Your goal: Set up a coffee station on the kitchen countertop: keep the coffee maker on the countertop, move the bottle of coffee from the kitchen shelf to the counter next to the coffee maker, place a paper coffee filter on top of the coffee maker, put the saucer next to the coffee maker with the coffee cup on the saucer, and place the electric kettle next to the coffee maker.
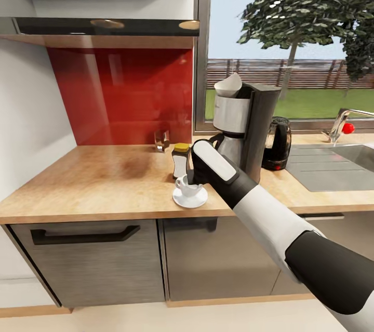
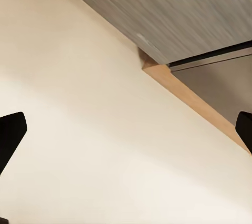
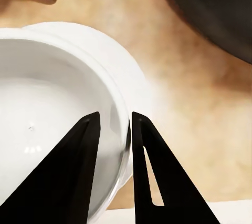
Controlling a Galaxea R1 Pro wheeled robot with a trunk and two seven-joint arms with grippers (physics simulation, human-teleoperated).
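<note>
Right arm (image 1: 291,228) reaches forward and down over the tabletop (image 1: 93,181). Right gripper (image 3: 114,129) jaws clamped on the coffee cup (image 3: 52,108) rim, one finger inside, one outside. Cup sits on the saucer (image 1: 190,198). Just behind: coffee bottle (image 1: 180,159), coffee maker (image 1: 244,129) topped with paper filter (image 1: 229,85), electric kettle (image 1: 277,143). Left gripper (image 2: 126,129) jaws apart, over floor (image 2: 79,103).

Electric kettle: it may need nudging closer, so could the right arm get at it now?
Probably not directly: the right gripper is shut on the coffee cup, and the coffee maker stands before the electric kettle.
</note>
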